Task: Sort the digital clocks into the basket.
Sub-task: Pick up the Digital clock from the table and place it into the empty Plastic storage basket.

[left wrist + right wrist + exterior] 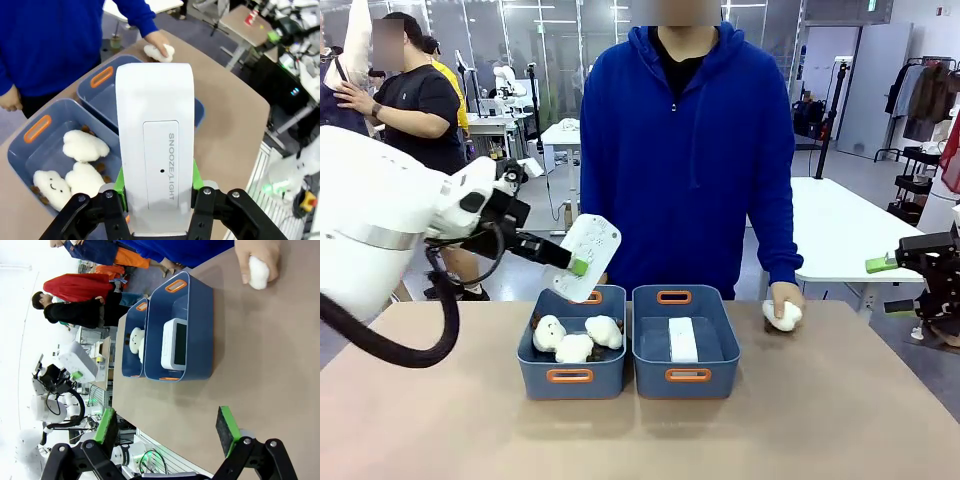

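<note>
Front view: the left gripper (578, 266) is clamped on a clock (590, 238), holding it tilted in the air above the far edge of the left bin (535, 385), where three plush toys (575, 345) lie. The second clock (683, 340) stands upright in the right bin (650, 385), which touches the left one. The person's hand (785, 298) rests on the table (840, 420) to the right, gripping another plush (782, 318). In the right wrist view, the right gripper (166, 426) hangs over the table with its jaws wide.
</note>
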Motion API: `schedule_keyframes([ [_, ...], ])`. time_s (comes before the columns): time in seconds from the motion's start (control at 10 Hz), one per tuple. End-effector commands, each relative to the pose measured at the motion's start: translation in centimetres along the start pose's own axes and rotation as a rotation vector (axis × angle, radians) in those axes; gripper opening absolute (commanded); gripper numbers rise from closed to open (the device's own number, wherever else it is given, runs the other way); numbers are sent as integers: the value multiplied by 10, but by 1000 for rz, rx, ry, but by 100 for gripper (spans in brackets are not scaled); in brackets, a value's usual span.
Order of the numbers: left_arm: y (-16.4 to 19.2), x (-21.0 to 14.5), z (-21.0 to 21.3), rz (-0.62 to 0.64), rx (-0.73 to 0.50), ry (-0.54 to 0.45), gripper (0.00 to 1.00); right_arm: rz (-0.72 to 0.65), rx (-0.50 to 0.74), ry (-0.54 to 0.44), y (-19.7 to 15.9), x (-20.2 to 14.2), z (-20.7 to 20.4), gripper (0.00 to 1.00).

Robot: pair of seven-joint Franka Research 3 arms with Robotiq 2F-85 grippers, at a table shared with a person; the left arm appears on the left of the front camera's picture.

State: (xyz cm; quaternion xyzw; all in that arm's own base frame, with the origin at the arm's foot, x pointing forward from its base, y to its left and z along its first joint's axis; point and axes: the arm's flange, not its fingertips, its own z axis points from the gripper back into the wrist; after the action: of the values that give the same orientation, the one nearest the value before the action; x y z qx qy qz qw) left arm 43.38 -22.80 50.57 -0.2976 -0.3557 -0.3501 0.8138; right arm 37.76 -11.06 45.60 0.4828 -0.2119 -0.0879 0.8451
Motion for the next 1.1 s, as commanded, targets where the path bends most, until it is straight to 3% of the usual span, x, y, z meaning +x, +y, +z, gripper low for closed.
schedule_keyframes([
  [0.0, 10, 6, 6, 90, 17, -27, 10, 7, 5, 7, -1, 1, 1, 100],
  [0.2, 36, 4, 50, 160, -57, -33, 10, 7, 5, 7, -1, 1, 1, 100],
  [0.4, 34, 10, 60, 123, -51, -37, 10, 7, 5, 7, -1, 1, 1, 100],
  [0.6, 27, 29, 17, 201, -11, -16, 10, 7, 5, 7, -1, 1, 1, 100],
  [0.8, 5, 26, -32, 249, -31, 72, 10, 7, 5, 7, -1, 1, 1, 100],
  [0.9, -2, 28, -15, 178, -65, 49, 10, 7, 5, 7, -1, 1, 1, 100],
  [1.0, 1, 38, 52, 160, -104, -92, 10, 7, 5, 7, -1, 1, 1, 100],
])
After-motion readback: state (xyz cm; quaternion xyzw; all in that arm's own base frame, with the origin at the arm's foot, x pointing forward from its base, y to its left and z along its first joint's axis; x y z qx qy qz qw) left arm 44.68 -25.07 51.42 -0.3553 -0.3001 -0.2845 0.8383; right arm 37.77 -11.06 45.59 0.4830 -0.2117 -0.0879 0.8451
